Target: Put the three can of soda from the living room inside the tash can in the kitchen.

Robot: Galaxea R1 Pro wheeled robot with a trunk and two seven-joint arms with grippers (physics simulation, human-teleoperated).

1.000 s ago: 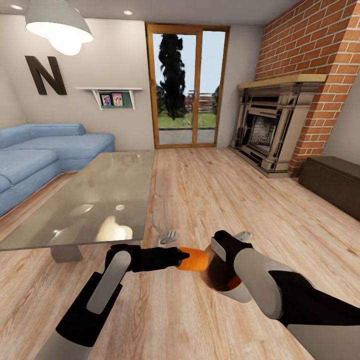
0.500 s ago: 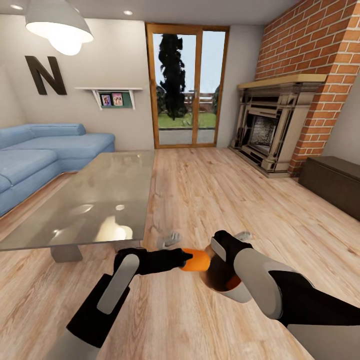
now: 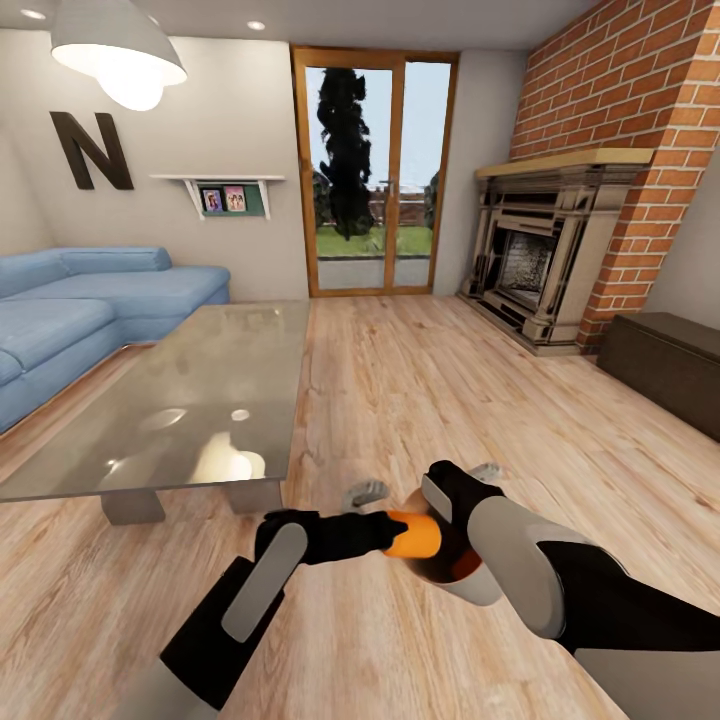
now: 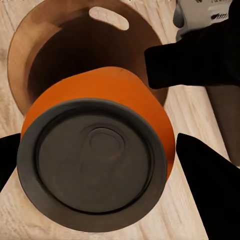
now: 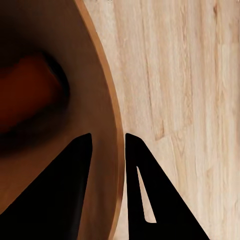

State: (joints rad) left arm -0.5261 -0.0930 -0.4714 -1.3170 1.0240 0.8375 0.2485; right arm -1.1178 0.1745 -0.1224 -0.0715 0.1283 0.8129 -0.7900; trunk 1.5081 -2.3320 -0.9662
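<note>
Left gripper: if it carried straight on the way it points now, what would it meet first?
Likely the open mouth of the trash can: the left gripper points its orange soda can into it, though depth is unclear.

Left tool (image 3: 392,532) carried orange can (image 3: 417,534) rightward over bin (image 3: 470,590) rim.

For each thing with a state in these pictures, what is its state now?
Orange soda can with dark end: held sideways by left claw, at bin's mouth.
Round tapered wood-toned bin: held off floor, rim pinched by right claw; another orange can inside.
Wood-framed glass door: closed.
</note>
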